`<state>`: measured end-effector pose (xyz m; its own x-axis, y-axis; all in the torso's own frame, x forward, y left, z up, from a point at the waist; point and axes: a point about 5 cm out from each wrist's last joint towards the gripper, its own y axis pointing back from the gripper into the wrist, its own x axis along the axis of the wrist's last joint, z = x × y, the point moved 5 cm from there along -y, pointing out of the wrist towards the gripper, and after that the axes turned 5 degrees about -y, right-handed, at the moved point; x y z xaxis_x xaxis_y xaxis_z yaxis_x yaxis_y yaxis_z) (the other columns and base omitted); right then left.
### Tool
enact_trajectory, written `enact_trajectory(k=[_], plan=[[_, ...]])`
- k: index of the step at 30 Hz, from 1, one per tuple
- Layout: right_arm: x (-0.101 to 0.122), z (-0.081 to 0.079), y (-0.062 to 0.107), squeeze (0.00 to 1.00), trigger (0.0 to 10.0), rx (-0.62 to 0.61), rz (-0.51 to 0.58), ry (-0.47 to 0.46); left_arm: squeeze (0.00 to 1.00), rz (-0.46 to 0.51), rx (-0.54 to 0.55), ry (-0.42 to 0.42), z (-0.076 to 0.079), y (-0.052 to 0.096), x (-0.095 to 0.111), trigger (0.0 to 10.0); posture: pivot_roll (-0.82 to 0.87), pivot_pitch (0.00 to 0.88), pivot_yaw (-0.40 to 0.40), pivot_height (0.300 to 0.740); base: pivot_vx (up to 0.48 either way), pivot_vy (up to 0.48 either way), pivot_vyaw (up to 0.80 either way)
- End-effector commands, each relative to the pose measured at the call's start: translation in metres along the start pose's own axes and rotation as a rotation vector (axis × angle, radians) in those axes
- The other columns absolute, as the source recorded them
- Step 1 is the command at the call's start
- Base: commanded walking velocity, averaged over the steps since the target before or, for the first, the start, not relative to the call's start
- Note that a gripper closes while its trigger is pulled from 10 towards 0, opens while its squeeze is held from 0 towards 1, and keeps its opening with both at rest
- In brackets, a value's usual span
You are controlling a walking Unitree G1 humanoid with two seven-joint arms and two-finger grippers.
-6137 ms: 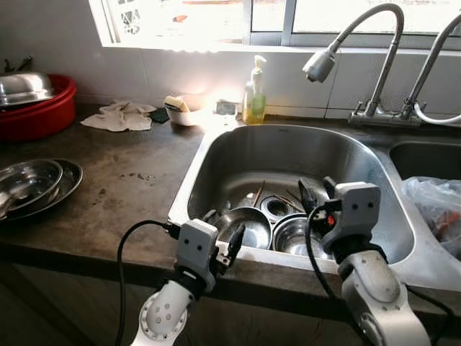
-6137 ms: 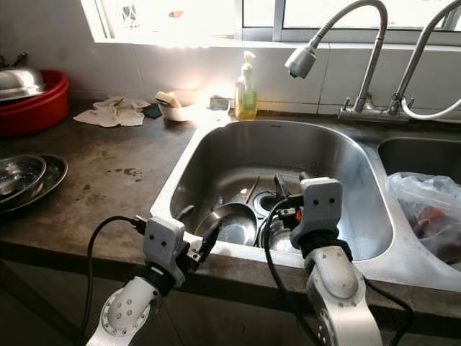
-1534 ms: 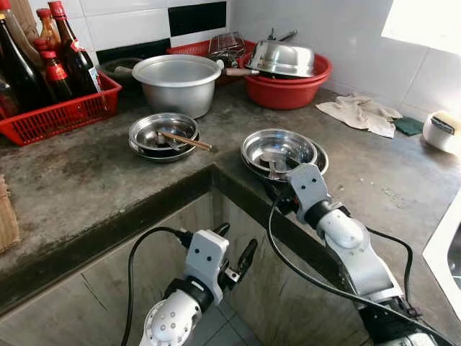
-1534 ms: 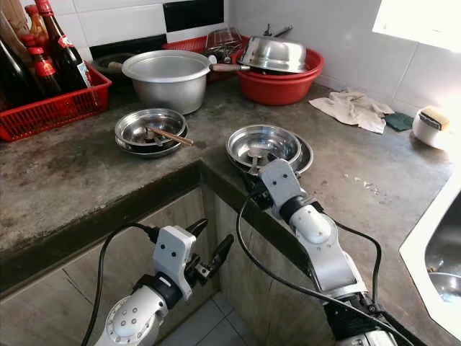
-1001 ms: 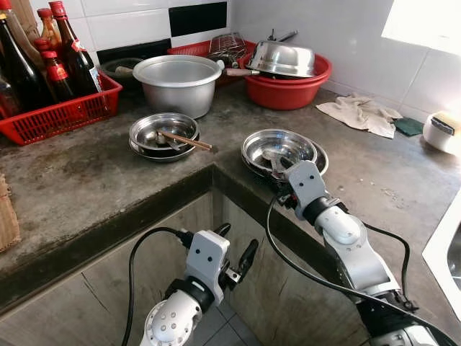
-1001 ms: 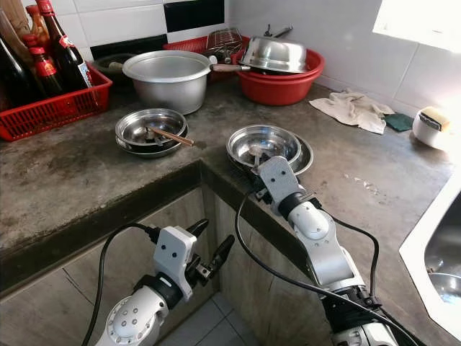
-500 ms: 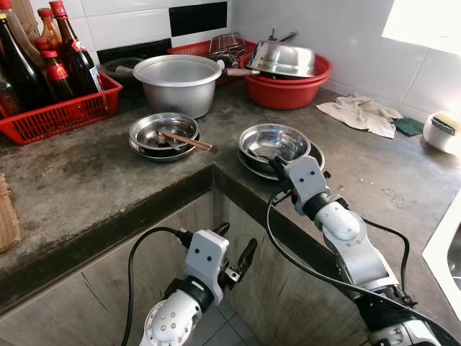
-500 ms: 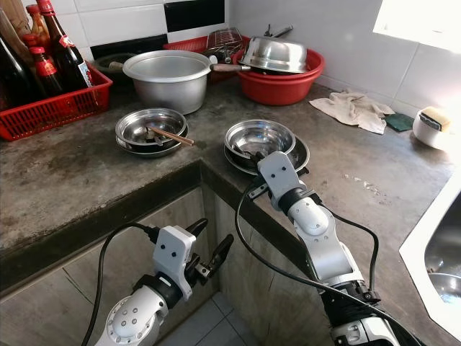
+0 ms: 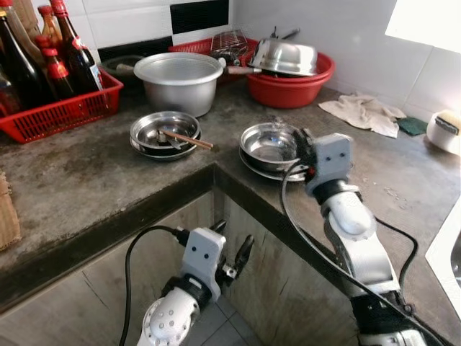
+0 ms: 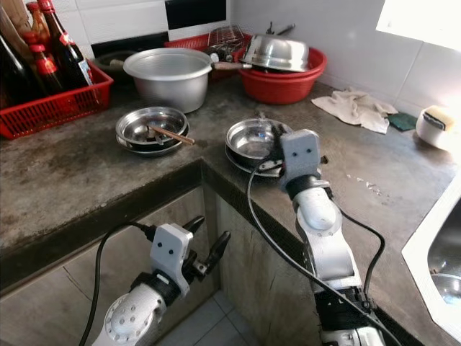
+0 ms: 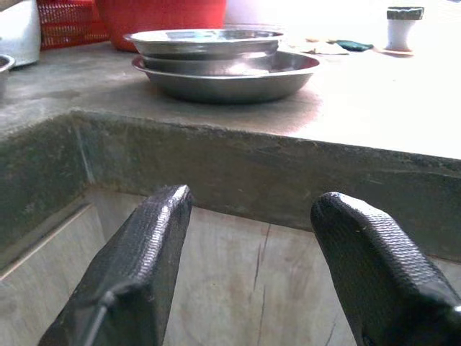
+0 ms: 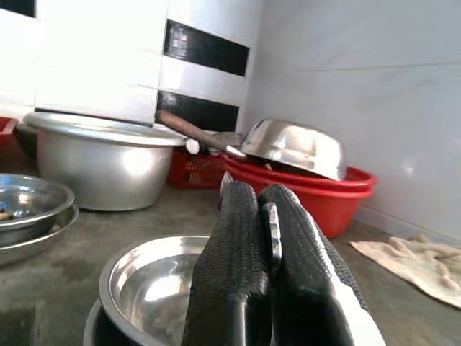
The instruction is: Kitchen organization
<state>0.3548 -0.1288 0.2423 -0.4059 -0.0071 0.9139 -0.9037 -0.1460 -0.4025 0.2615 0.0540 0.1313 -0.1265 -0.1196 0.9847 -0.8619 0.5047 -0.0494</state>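
Right gripper point(image 12: 266, 238): fingers point(image 12: 234, 274) pressed together on a thin silver utensil; only a narrow metal sliver shows between them, so spoon or fork cannot be told.
Right gripper position: centre of the head views, over the right rim of the steel bowl point(image 9: 270, 140); its camera block hides the fingertips there.
Steel bowl: sits in a wider steel plate point(image 10: 241, 162) at the bench corner; the plate's near side is hidden by the arm.
Left gripper point(image 11: 248, 238): fingers point(image 11: 140, 267) spread wide, holding nothing, low in the lower centre of the head views, below the bench point(image 9: 86, 180) edge and facing the cabinet front.
Second bowl stack point(image 9: 164, 132): left of centre, with a brown stick-like handle lying across it; its far end is unclear.
Aluminium pot point(image 9: 178, 81): upper centre, contents not visible.
Red basin point(image 9: 292, 83): upper right of centre, an upturned steel bowl tilted on it; what lies beneath is hidden.
Red basket point(image 9: 61, 108): upper left, dark bottles cut off by the frame edge.
Cloth point(image 9: 364, 112): right side, crumpled on the bench.
White cup point(image 9: 443, 130): far right, partly cut off.
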Motion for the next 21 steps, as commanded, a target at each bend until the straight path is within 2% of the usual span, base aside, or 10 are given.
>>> enact_trajectory(k=[1,4,7,9,13,17,21], plan=[[0.008,0.005,0.002,0.00,0.0,-0.030,0.022,-0.010,0.00,0.014,0.000,-0.014,0.001,-0.001,0.004,10.0,0.11,0.020,-0.057,0.740,0.000,0.000,0.00],[0.018,0.005,0.019,0.00,0.0,-0.082,0.038,-0.022,0.00,0.017,0.004,-0.014,0.001,-0.001,0.004,10.0,0.11,0.013,-0.055,0.740,0.000,0.000,0.00],[0.016,0.012,0.044,0.00,0.0,-0.156,0.007,-0.026,0.00,0.017,0.021,-0.022,-0.002,-0.001,0.003,10.0,0.10,0.011,-0.052,0.740,0.000,0.000,0.00],[0.016,0.012,0.044,0.00,0.0,-0.156,0.007,-0.026,0.00,0.017,0.021,-0.022,-0.002,-0.001,0.003,10.0,0.10,0.011,-0.052,0.740,0.000,0.000,0.00],[0.010,0.017,0.061,0.00,0.0,-0.203,-0.031,-0.020,0.00,0.024,0.035,-0.016,-0.005,-0.001,0.004,10.0,0.10,0.004,-0.044,0.740,0.000,0.000,0.00],[0.008,0.017,0.069,0.00,0.0,-0.233,-0.056,-0.026,0.00,0.032,0.033,-0.005,-0.004,-0.002,0.005,10.0,0.09,0.000,-0.038,0.740,0.000,0.000,0.00],[0.007,0.014,0.072,0.00,0.0,-0.241,-0.072,-0.034,0.00,0.033,0.027,-0.002,-0.002,-0.003,0.005,10.0,0.09,0.000,-0.034,0.740,0.000,0.063,-0.65]])
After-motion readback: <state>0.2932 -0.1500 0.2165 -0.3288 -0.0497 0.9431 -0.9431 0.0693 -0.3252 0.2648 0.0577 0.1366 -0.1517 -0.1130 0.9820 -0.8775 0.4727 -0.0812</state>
